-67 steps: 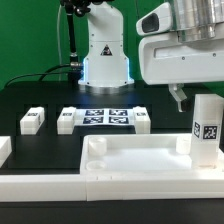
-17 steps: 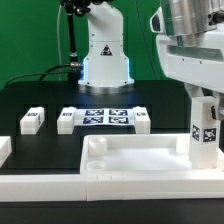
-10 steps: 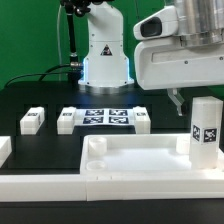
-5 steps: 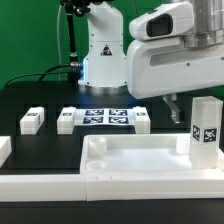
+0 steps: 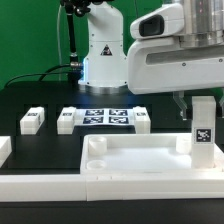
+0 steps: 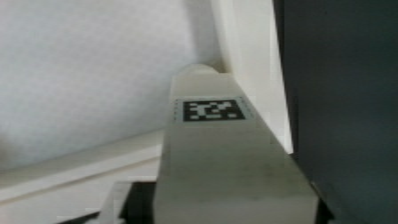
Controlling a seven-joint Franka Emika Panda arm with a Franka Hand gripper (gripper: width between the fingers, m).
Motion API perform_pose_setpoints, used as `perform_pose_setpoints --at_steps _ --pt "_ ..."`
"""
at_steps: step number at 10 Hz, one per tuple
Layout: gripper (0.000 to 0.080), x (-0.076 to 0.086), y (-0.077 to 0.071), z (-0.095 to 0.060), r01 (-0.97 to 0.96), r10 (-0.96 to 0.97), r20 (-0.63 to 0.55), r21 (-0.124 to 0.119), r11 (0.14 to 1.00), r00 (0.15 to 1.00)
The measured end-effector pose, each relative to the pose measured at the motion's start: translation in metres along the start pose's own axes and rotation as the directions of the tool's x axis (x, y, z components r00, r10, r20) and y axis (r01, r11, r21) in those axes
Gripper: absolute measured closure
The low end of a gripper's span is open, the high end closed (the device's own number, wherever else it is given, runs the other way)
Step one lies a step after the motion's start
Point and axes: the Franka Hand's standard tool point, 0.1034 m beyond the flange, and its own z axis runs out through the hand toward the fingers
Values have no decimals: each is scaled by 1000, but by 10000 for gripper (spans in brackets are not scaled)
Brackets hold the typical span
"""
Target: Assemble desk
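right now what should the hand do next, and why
Probably keep the hand closed on the upright white square tagged leg: it stands at a corner of the white plastic desk top, under the hand, and the fingers already grip it.

No words or numbers legible. Only a triangular warning sign (image 5: 104,52) on the rounded white robot base (image 5: 106,72)

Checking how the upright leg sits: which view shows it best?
The exterior view: the upright leg stands in the desk top's corner, nearly whole. The wrist view shows only its tagged side, close up.
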Motion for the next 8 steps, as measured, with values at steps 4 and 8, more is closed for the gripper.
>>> perform_pose_setpoints --at_steps 4,8 --pt "511 -2 0 0 -628 628 7 -5 778 778" --pt "511 -2 -1 1 -917 914 79 8 399 398"
